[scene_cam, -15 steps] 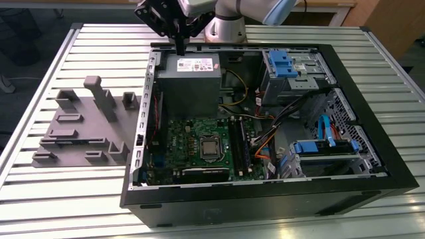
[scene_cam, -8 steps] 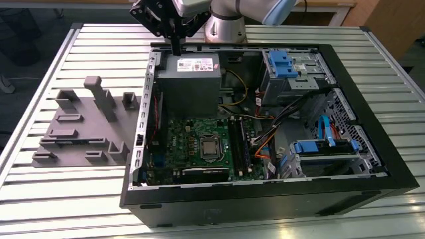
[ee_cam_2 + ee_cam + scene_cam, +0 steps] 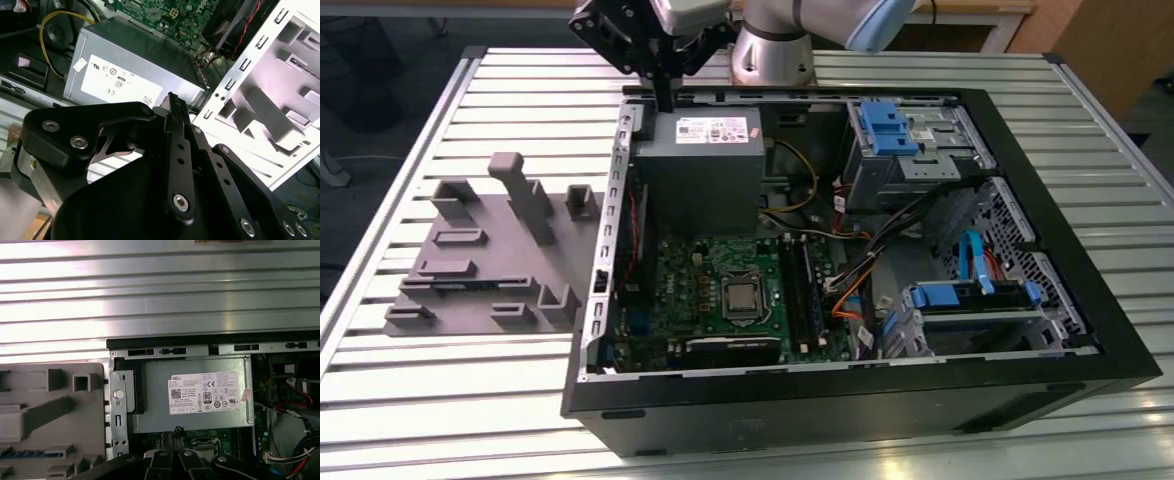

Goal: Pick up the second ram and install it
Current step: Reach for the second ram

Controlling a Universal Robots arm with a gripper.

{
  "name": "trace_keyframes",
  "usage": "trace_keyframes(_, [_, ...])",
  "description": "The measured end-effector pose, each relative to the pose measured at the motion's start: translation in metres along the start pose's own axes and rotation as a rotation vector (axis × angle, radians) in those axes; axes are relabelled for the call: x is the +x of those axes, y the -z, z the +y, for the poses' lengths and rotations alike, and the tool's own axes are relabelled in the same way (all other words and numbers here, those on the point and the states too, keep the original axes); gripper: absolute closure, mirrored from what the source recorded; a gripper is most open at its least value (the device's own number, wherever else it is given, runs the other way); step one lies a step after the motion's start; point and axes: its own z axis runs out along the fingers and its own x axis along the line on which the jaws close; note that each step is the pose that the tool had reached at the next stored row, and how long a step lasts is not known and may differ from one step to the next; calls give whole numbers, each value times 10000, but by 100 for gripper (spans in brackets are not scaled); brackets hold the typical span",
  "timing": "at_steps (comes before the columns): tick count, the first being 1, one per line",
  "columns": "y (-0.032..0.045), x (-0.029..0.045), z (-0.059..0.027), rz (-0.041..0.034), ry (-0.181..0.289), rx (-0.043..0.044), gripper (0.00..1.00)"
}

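My gripper (image 3: pixel 666 100) hangs over the far end of the open computer case (image 3: pixel 1067 300), just above the grey power supply (image 3: pixel 698 160). Its black fingers (image 3: pixel 174 120) are pressed together and nothing shows between them. In the first wrist view the gripper (image 3: pixel 176 431) sits over the seam between the power supply (image 3: pixel 195 395) and the green motherboard. A thin dark bluish strip (image 3: pixel 30 453) stands on edge in a slot of the grey fixture tray (image 3: pixel 50 410); it looks like the second ram. The tray (image 3: pixel 480 250) lies on the table at the exterior view's left of the case.
The black memory slots (image 3: pixel 795 285) run beside the processor socket (image 3: pixel 742 296) on the motherboard. Blue drive brackets (image 3: pixel 887 128) and loose cables fill the case's side at the exterior view's right. The slatted metal table (image 3: pixel 454 400) surrounds the case.
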Motion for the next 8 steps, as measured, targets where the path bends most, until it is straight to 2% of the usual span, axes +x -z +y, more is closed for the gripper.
trace_keyframes(8, [-8,51,-4,45,-1,3,89])
